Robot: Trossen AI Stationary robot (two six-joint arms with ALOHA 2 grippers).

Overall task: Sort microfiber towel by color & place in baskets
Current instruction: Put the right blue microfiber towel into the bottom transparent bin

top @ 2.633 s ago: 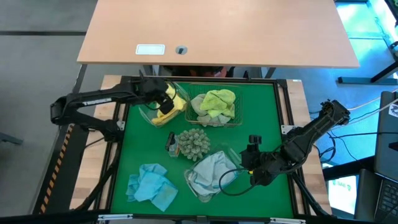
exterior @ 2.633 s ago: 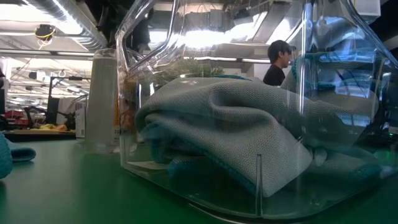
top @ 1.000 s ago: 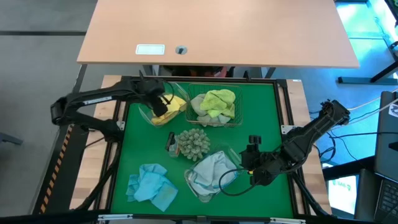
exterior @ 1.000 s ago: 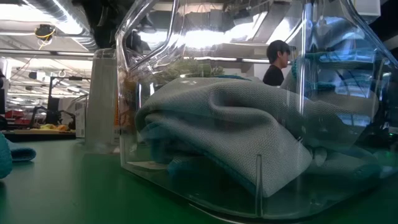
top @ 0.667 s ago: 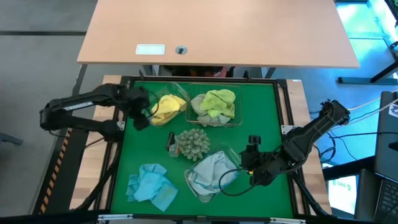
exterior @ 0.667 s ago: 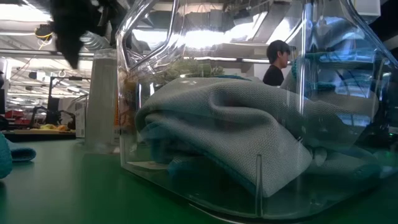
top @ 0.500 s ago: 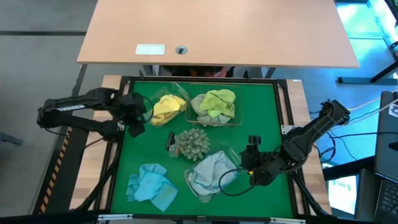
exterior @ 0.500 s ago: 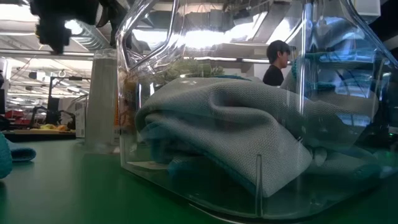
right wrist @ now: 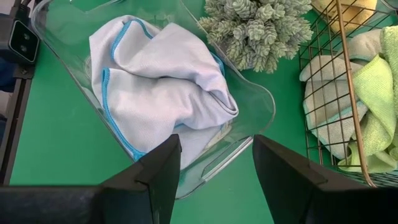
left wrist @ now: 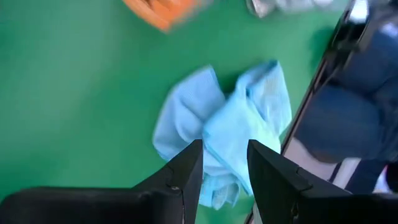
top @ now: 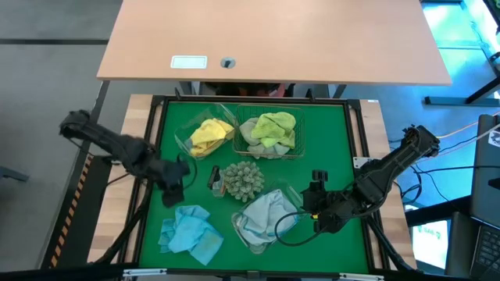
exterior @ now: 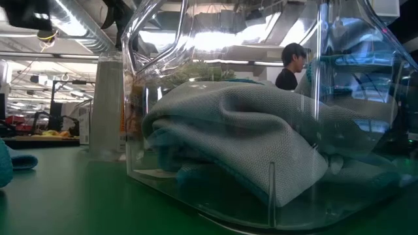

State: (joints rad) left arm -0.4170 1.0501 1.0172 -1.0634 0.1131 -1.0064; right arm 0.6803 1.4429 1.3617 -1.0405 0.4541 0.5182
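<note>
Your left gripper [top: 173,187] has left the clear plastic tub [top: 184,143] holding the bright yellow cloth [top: 205,135] and now hangs, fingers slightly apart and empty, above the loose light blue cloths [top: 190,232] near the green mat's [top: 328,148] front left corner. Your right gripper [top: 311,204] has not moved, fingers spread, beside the second clear tub [right wrist: 249,124] with its pale blue-edged cloth [right wrist: 158,81]. Lime and grey cloths [top: 272,129] fill the wire-mesh basket [top: 300,150]. A person [exterior: 292,65] stands in the room behind. The loose blue heap's long axis runs diagonally.
</note>
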